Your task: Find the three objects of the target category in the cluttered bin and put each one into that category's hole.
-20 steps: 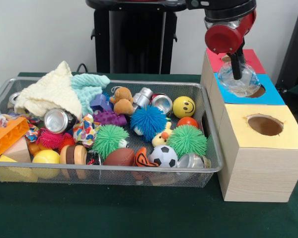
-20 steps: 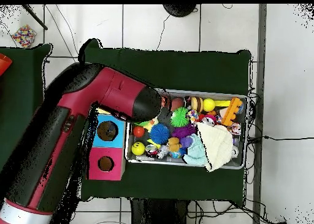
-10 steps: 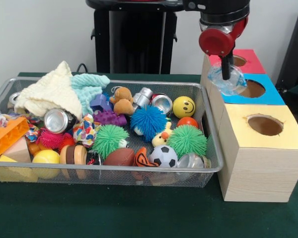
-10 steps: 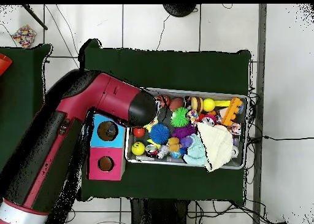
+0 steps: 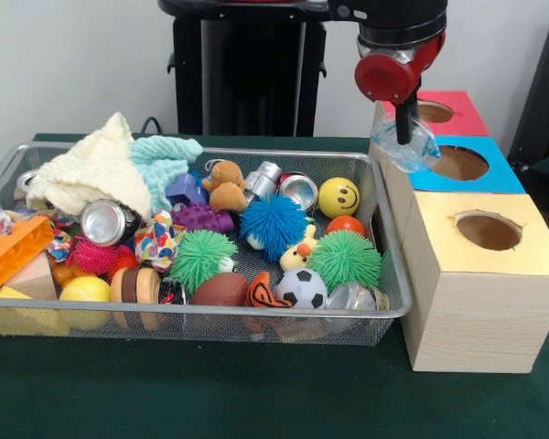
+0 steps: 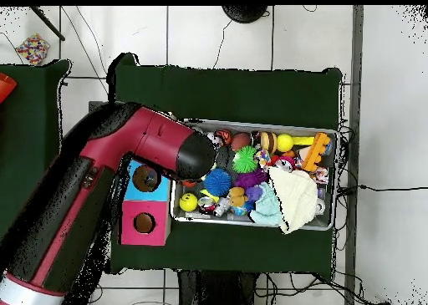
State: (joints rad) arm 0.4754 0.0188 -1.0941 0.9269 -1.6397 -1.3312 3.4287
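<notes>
I see my gripper [image 5: 404, 128] holding a clear plastic bottle [image 5: 406, 146] up high, just beside the blue box [image 5: 494, 172], over the wire bin's [image 5: 389, 265] edge.

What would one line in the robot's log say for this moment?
hand: shut on clear plastic bottle | position: over bin edge beside blue box | bottle: not in a hole
</notes>
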